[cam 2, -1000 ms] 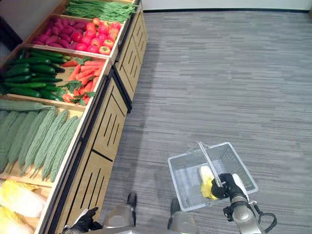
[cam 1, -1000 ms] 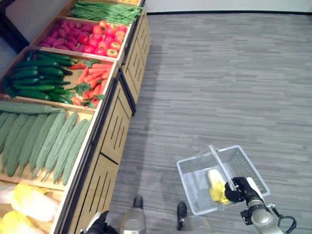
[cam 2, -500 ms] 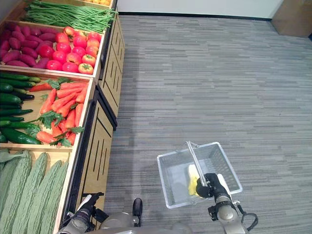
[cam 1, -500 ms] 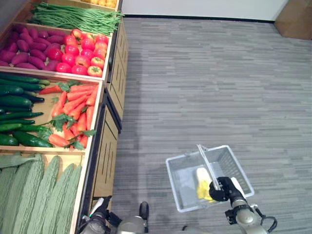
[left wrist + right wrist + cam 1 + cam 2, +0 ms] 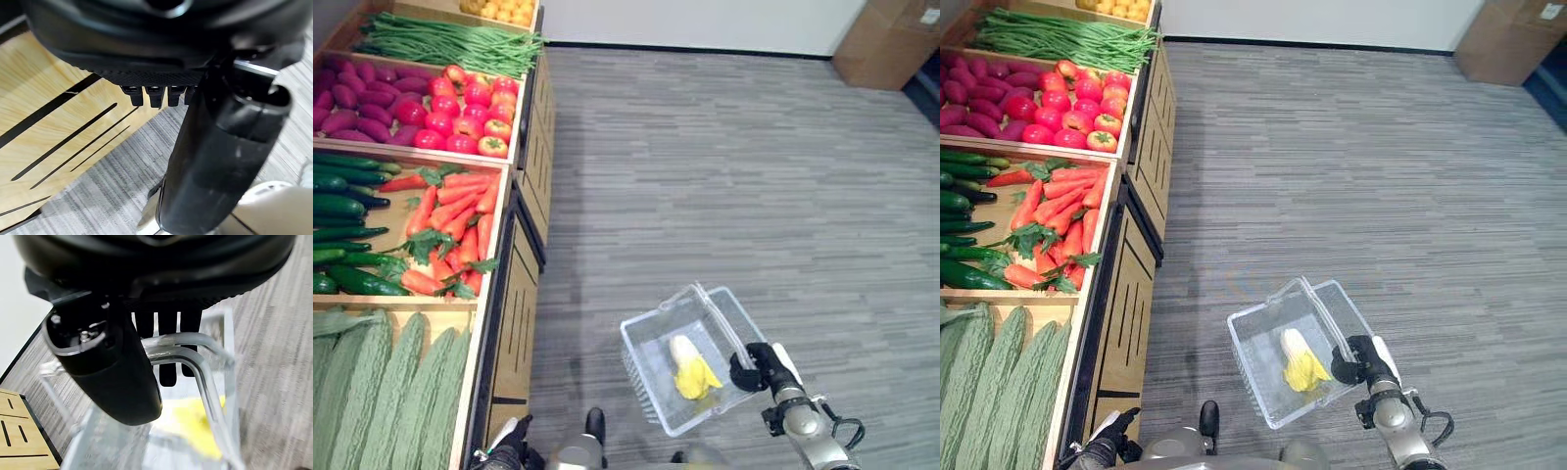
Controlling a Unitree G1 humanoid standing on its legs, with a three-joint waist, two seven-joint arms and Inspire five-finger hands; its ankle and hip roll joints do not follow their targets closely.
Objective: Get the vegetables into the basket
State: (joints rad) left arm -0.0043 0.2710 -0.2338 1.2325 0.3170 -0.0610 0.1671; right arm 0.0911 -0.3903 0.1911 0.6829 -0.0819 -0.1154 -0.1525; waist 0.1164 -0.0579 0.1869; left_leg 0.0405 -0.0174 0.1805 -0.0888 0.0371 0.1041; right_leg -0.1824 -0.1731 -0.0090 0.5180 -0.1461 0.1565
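Note:
A clear plastic basket hangs tilted above the grey floor to the right of the wooden produce stand. My right hand is shut on its handle, with fingers and thumb curled round the bar. One yellow-white cabbage lies inside the basket. My left hand hangs low by the stand's front, fingers relaxed and holding nothing. The stand's bins hold carrots, cucumbers, tomatoes, green beans and bitter gourds.
Purple sweet potatoes lie beside the tomatoes, and yellow fruit fills the far bin. A cardboard box stands at the far right by the wall. Grey plank floor stretches wide to the right of the stand.
The camera has swung, so the stand sits further left in view. The basket has swung left on its handle and tilts more, and the cabbage lies nearer its middle.

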